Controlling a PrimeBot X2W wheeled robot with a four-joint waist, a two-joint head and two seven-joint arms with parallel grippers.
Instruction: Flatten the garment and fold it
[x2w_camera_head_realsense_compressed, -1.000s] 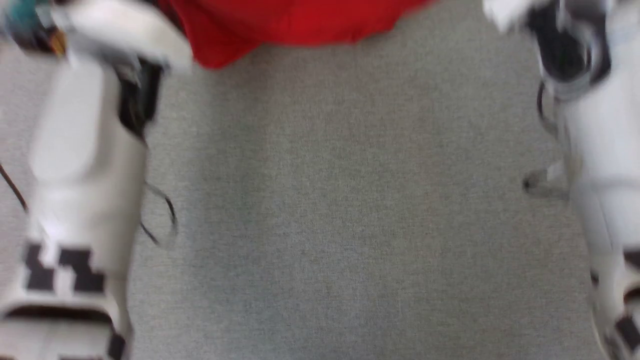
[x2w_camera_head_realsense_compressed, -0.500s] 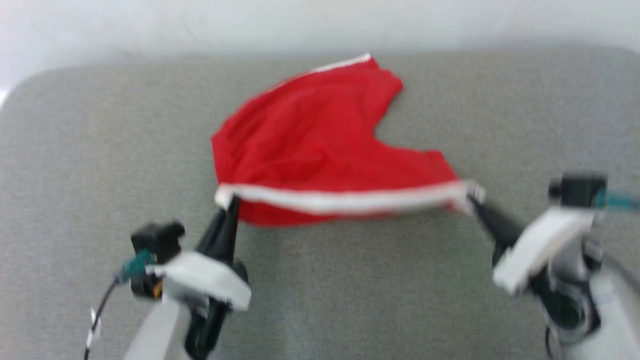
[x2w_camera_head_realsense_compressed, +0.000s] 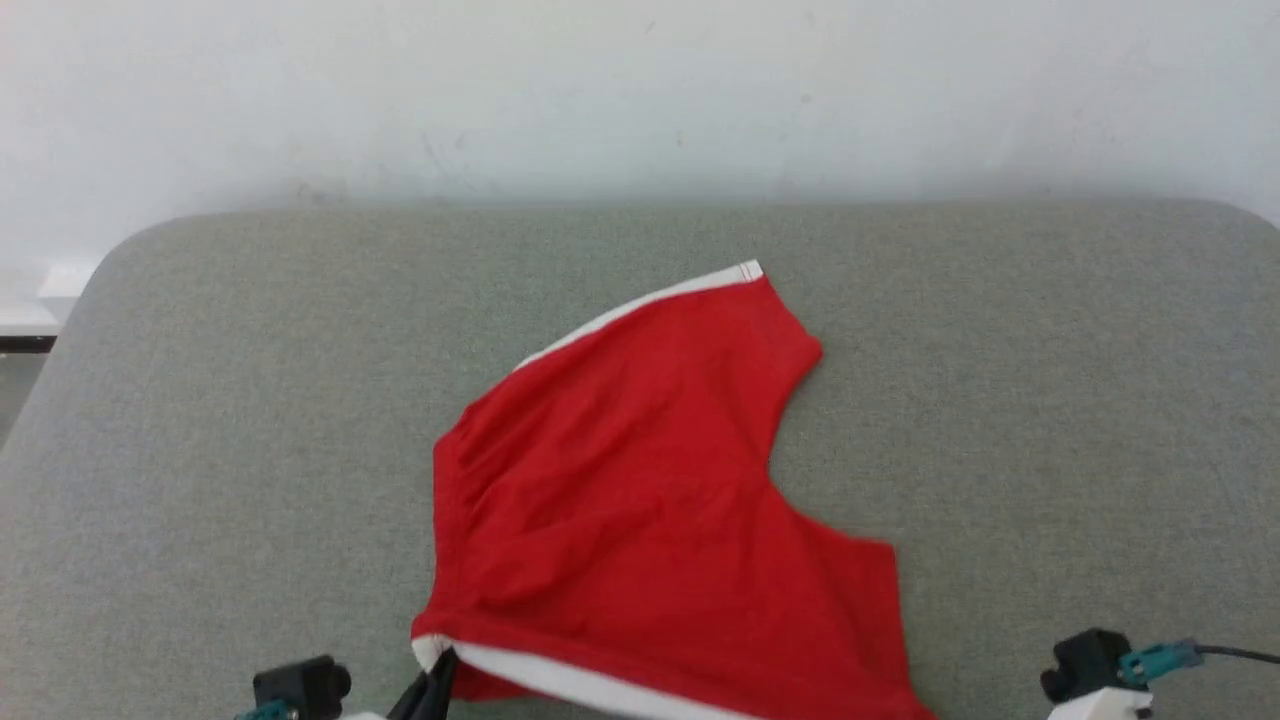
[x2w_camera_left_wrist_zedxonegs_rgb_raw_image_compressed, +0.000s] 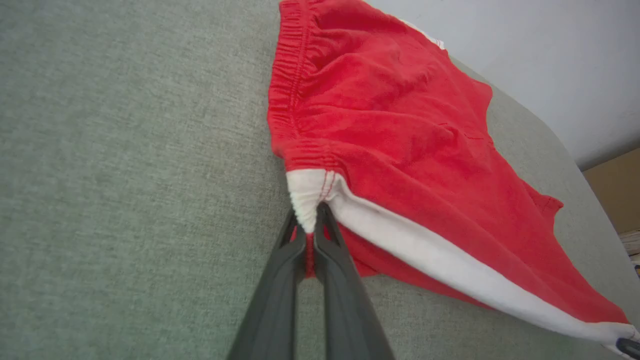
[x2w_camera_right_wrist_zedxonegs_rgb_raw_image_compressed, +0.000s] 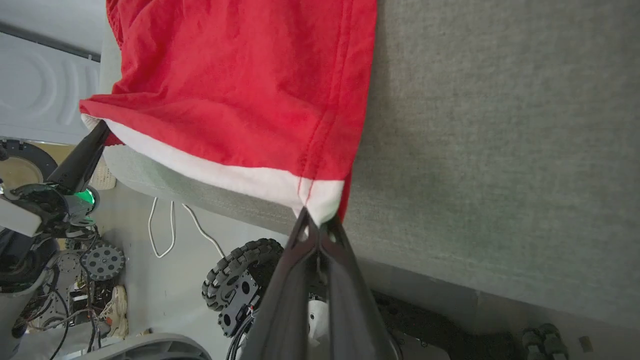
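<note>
Left gripper (x2w_camera_left_wrist_zedxonegs_rgb_raw_image_compressed: 309, 227) clenched on one white-band corner of thin red fabric shorts (x2w_camera_head_realsense_compressed: 640, 500); right gripper (x2w_camera_right_wrist_zedxonegs_rgb_raw_image_compressed: 317, 224) pinches opp. corner. Shorts spread ahead of both on grey cloth tabletop (x2w_camera_head_realsense_compressed: 1000, 400), band taut btwn them.

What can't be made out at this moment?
Head view: near white band of the shorts and the left gripper, cut by the bottom edge.
Left wrist view: right gripper, cut by the corner.
Right wrist view: far end of the shorts, past the top edge.

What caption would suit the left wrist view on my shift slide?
Corner grasp: left hand shut on the white-band corner of the red shorts, spread over the grey surface.
</note>
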